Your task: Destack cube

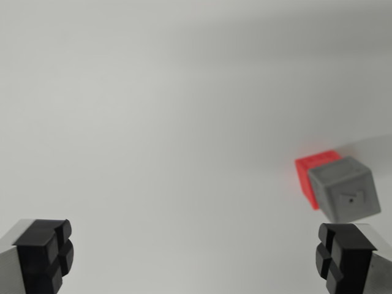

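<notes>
Sitting on the red cube [304,173] (right side), the grey cube [346,190]; jaws spread wide, empty.

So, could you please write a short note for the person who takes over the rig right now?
Pincer: open, holding nothing, fingers wide apart at the bottom of the wrist view.
Things: grey cube sits on top of the red cube, at the wrist view's right, above the right finger, on a plain white surface.
Done: nothing visible; stack intact.
Left: centre the pincer over the grey cube, grasp it, lift it off, set it down beside the red one.
</notes>
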`<action>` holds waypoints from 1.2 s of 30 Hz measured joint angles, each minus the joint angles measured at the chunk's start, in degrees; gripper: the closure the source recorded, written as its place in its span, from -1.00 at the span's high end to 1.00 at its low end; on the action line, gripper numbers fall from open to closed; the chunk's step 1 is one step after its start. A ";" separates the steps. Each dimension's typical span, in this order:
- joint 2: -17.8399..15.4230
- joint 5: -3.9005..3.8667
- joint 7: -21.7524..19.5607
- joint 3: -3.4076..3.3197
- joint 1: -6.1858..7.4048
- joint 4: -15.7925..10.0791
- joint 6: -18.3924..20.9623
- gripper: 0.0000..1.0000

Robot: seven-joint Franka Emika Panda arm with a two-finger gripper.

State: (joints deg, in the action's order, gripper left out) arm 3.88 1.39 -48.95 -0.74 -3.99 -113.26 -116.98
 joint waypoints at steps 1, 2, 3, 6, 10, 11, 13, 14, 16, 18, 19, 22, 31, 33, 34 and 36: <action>0.00 0.00 0.00 0.00 0.00 0.00 0.00 1.00; 0.00 0.00 0.00 0.00 0.00 0.00 0.00 1.00; 0.00 0.00 0.00 0.00 0.00 0.00 0.00 1.00; 0.00 0.00 0.00 0.00 0.00 0.00 0.00 1.00; 0.00 0.00 0.00 0.00 0.00 0.00 0.00 1.00; 0.00 0.00 0.00 0.00 0.00 0.00 0.00 1.00; 0.00 0.00 0.01 0.00 0.00 -0.02 0.00 1.00; 0.00 0.00 0.02 0.00 0.00 -0.04 0.00 1.00; 0.00 0.00 0.10 -0.02 -0.01 -0.13 0.00 1.00; 0.00 0.00 0.20 -0.04 -0.02 -0.24 -0.05 1.00; 0.00 0.00 0.29 -0.06 -0.04 -0.33 -0.12 1.00; -0.04 0.00 0.71 -0.15 -0.15 -0.78 -0.50 1.00; -0.46 0.00 2.36 -0.51 -0.53 -2.61 -1.88 1.00; -0.56 0.00 2.93 -0.63 -0.63 -3.14 -2.35 1.00; -0.62 0.00 3.20 -0.70 -0.69 -3.44 -2.57 1.00; -0.75 0.00 3.84 -0.89 -0.78 -4.10 -3.07 1.00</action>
State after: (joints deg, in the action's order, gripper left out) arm 3.14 1.38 -45.11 -1.63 -4.78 -117.36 -120.05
